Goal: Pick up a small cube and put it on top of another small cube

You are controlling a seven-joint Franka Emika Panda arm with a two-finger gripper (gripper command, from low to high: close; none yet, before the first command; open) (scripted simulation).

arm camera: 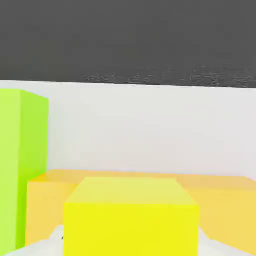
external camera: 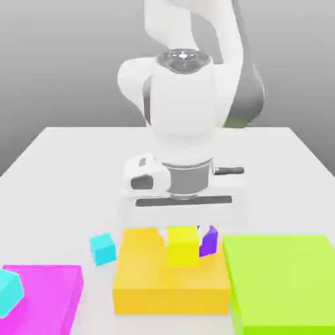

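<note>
The small yellow cube [external camera: 182, 246] sits between the white fingers of my gripper [external camera: 182, 237], which is shut on it, low over the far part of the orange slab. In the hand view the yellow cube [arm camera: 131, 220] is very close. The small purple cube [external camera: 209, 241] stands just to the exterior view's right of the yellow one, partly hidden behind it, on top of the orange slab. I cannot tell whether the yellow cube rests on anything.
A large orange-yellow slab [external camera: 170, 281] [arm camera: 222, 200] lies under and in front of the gripper. A lime-green slab [external camera: 284, 281] [arm camera: 20, 160] lies right of it and a magenta slab [external camera: 46, 298] at the left. One cyan cube [external camera: 102, 248] stands on the table; another [external camera: 8, 291] sits on the magenta slab.
</note>
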